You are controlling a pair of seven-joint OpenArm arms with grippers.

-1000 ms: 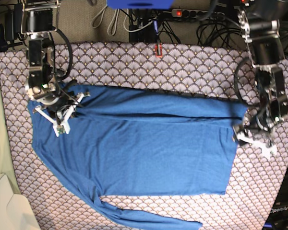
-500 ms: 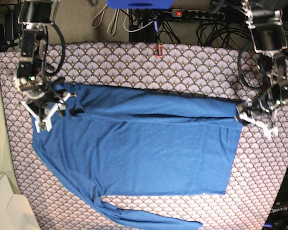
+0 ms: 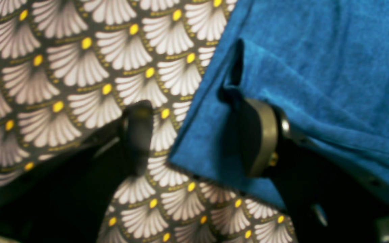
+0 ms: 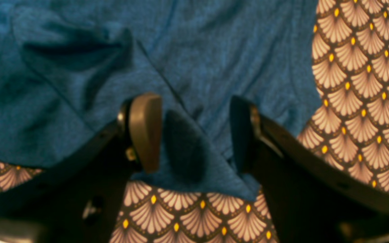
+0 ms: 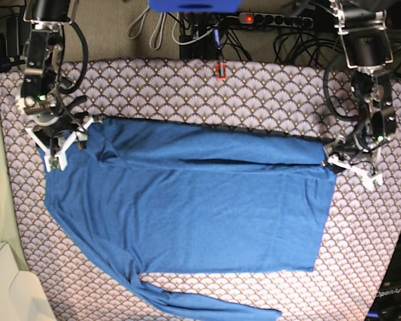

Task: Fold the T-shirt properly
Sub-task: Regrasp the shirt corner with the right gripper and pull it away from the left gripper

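The blue T-shirt [image 5: 200,207] lies spread flat, one sleeve folded across its top and the other sleeve [image 5: 207,304] trailing toward the front edge. My right gripper [image 5: 57,144] hovers over the shirt's left end. In the right wrist view its fingers [image 4: 145,131] stand open around a raised fold of the T-shirt [image 4: 181,148] without pinching it. My left gripper [image 5: 351,167] is at the shirt's right edge. It is open [image 3: 198,135], one finger on the patterned cloth and the other against the corner of the T-shirt [image 3: 194,148].
A grey-white scallop-patterned cloth [image 5: 187,87] covers the table. Cables and a power strip [image 5: 267,19] run along the back, with a small red object [image 5: 220,69] at the far edge. A cream-coloured surface [image 5: 7,287] sits at the front left.
My right gripper has opened, let go of the shirt and moved outward and back. My left gripper has shifted back along the shirt's right edge.
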